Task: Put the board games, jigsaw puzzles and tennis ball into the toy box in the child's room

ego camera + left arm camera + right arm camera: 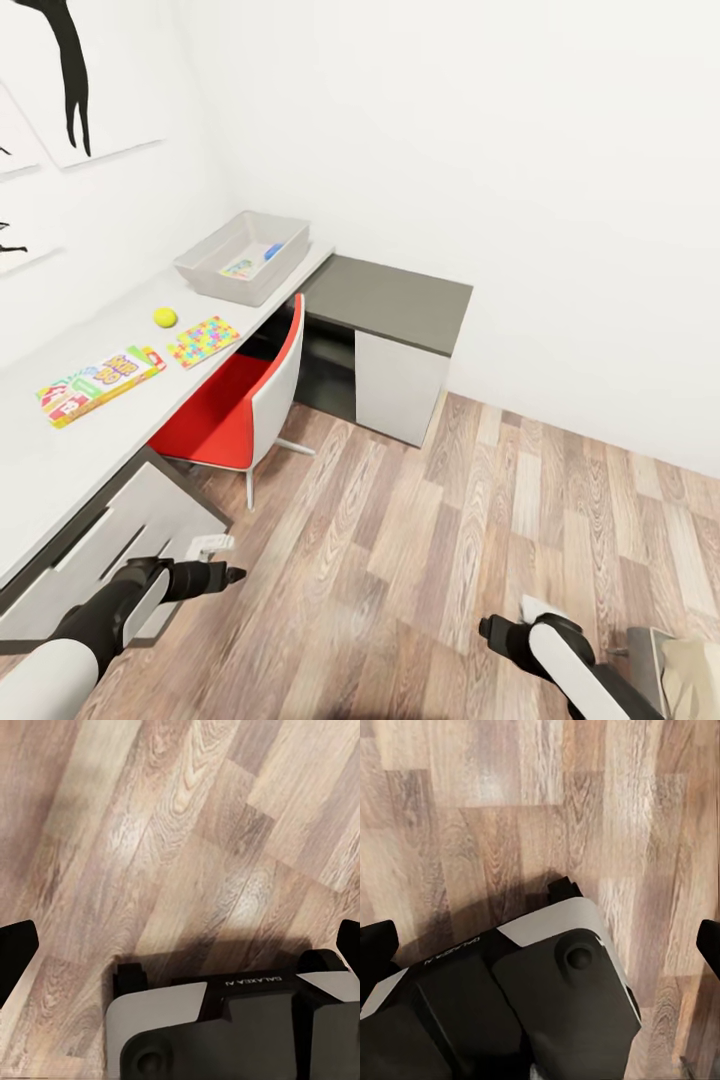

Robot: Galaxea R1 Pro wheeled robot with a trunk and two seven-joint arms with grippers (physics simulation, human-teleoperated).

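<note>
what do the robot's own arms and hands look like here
Both arms share a look: glossy white rounded forearm shells joined to matte black wrist segments. The left hand is black and tapers to a point beyond a black cuff; the right hand is a stubby black end. In the wrist views, black fingertips flank a white and dark-grey robot base lettered GALAXEA AI. No loose cables show.

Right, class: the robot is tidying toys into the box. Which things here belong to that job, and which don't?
Job: light-grey toy box; SKIP-BO board game; colourful jigsaw puzzle square; yellow-green tennis ball; light-grey table.
Not: red chair; wooden floor; black-and-white wall pictures.
</note>
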